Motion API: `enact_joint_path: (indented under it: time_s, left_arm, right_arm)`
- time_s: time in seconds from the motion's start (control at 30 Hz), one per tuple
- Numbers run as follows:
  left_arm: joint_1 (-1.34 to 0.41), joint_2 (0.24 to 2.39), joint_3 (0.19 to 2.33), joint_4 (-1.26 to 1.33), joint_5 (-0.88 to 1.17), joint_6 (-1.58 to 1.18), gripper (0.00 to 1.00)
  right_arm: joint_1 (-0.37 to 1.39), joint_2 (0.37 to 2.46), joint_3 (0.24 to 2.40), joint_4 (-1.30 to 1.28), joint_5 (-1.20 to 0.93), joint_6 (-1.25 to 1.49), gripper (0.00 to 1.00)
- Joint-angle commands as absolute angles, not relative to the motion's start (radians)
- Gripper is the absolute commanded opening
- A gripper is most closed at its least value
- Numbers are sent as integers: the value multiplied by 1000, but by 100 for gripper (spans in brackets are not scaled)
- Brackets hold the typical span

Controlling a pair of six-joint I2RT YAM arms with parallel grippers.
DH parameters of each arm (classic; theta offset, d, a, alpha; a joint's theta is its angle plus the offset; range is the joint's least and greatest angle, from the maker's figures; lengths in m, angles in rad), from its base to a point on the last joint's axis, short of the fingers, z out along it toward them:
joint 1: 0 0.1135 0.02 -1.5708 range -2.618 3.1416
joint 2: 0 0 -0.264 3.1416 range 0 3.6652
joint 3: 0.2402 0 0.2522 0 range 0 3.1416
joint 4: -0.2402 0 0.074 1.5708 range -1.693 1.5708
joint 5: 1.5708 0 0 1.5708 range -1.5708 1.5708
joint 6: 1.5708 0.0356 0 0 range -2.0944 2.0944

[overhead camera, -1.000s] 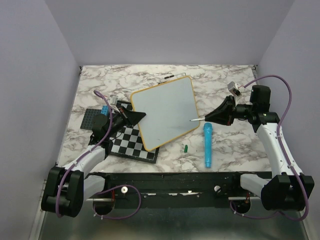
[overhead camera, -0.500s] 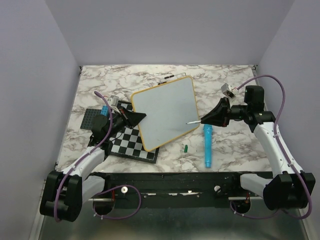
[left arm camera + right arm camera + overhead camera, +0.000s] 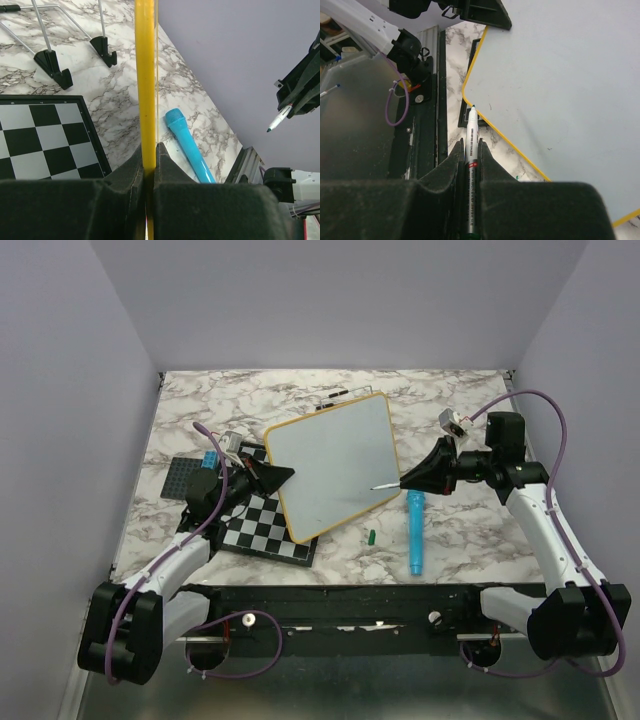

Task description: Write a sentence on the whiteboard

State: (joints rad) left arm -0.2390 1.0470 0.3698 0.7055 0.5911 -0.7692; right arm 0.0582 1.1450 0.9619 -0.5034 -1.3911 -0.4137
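Nearest, a green cap [image 3: 370, 536] and a blue mic [image 3: 413, 530] lie on the marble table [image 3: 470, 540], with a chessboard [image 3: 255, 525] off to the left. Just beyond, the left gripper [image 3: 148, 150] pinches the yellow left rim of the whiteboard [image 3: 330, 465] — the board sits askew, its near corner over the chessboard. The right gripper [image 3: 468, 147] is clamped on a marker [image 3: 472, 135] — tip aimed at the board's near right edge, apart from the face. A wire stand [image 3: 335, 395] lies behind the board.
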Motion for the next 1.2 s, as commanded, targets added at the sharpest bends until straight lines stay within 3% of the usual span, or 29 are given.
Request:
enact_joint_path:
  time_s: [0.0, 1.17]
  left_arm:
    - [-247, 1015, 405, 729, 592, -733, 0]
    - [-256, 999, 402, 710, 598, -721, 0]
  right_arm:
    - [64, 1141, 974, -517, -1381, -439, 1]
    - [89, 1152, 974, -515, -1373, -443, 1]
